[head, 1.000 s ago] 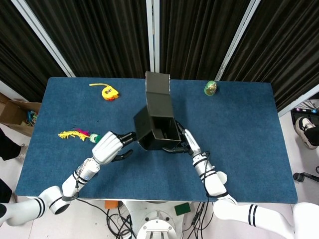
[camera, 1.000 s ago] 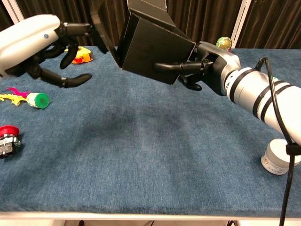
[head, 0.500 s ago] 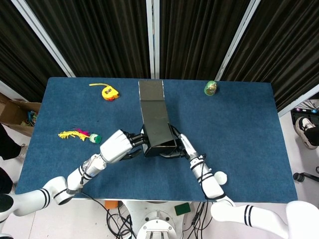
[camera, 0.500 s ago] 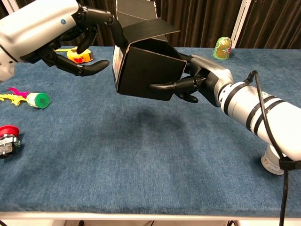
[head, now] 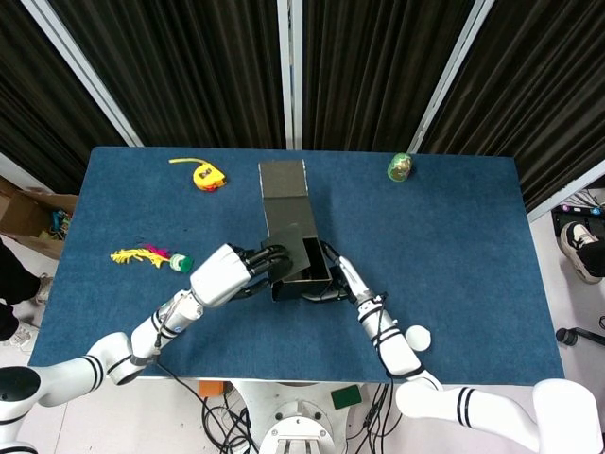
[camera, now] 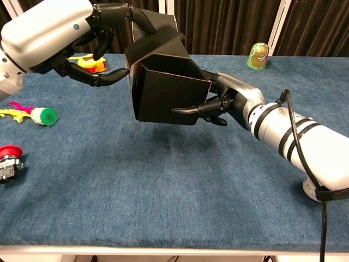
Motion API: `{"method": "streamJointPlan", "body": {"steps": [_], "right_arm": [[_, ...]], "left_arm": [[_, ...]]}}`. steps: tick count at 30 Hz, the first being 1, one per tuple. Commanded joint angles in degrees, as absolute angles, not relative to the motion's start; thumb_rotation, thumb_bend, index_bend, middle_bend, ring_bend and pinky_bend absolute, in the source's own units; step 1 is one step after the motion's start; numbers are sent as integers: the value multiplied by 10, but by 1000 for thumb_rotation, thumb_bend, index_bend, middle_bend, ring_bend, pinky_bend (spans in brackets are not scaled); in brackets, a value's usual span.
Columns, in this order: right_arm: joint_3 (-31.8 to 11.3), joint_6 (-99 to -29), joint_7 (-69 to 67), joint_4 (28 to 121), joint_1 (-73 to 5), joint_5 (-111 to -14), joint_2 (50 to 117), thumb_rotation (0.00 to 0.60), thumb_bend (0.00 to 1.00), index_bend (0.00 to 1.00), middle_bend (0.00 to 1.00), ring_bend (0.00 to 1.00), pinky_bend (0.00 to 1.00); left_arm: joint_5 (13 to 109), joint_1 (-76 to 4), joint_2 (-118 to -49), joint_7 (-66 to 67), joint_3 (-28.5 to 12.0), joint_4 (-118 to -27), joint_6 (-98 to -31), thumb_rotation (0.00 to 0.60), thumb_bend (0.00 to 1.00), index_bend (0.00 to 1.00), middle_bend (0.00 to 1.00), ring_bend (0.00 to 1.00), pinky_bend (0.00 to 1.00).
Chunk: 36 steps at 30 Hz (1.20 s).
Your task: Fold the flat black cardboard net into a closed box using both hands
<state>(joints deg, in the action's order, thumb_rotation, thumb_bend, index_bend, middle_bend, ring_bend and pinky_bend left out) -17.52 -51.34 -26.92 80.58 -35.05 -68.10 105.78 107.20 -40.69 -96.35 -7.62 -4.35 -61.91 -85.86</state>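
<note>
The black cardboard box (camera: 166, 95) hangs above the blue table with its opening tipped up toward the chest camera. Its long lid flap (head: 284, 189) stands open and reaches toward the far edge. My left hand (camera: 60, 33) holds the box's left side, with fingers (camera: 117, 11) hooked over the flap's base and the thumb against the left wall. My right hand (camera: 232, 103) holds the right side, one finger (camera: 188, 110) lying along the front wall's lower edge. In the head view the box (head: 301, 270) sits between the left hand (head: 225, 274) and the right hand (head: 342, 277).
A yellow tape measure (head: 206, 175) lies at the back left and a green egg-shaped figure (head: 400, 167) at the back right. A feathered toy with a green cap (camera: 39, 115) and a red object (camera: 7, 158) lie at the left. A white cylinder (head: 414, 336) stands near the front right.
The box has come down and levelled, its opening now facing more upward. My left hand closed in from beside it and now grips the left wall and flap base. The right hand kept its hold.
</note>
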Motion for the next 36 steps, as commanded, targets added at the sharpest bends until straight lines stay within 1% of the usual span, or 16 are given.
{"method": "streamJointPlan", "body": {"steps": [1,9,17,24,36], "right_arm": [[-175,-512,-272,805,-351,-682,1058,600,185,385,436,771,1000],[-168,-514,-268,800,-352,-687,1061,600,186,385,436,771,1000],[-162,-519,-261,782,-355,-696,1068,600,187,385,435,771,1000],[-154,-521,-254,749,-360,-710,1075,600,191,383,427,771,1000],[-143,-542,-228,708,-365,-733,1086,600,191,382,422,770,1000]], "left_arm": [[1069,-404,-969,-82,-38,-613,-862,600,311,255,259,699,1000],[1072,-418,-985,-83,-23,-601,-847,600,287,265,259,697,1000],[1077,-436,-1000,-90,-8,-578,-825,600,266,300,294,697,1000],[1078,-444,-1022,-99,10,-538,-808,600,261,322,309,697,1000],[1073,-445,-1050,-135,32,-484,-805,600,262,338,328,699,1000]]}}
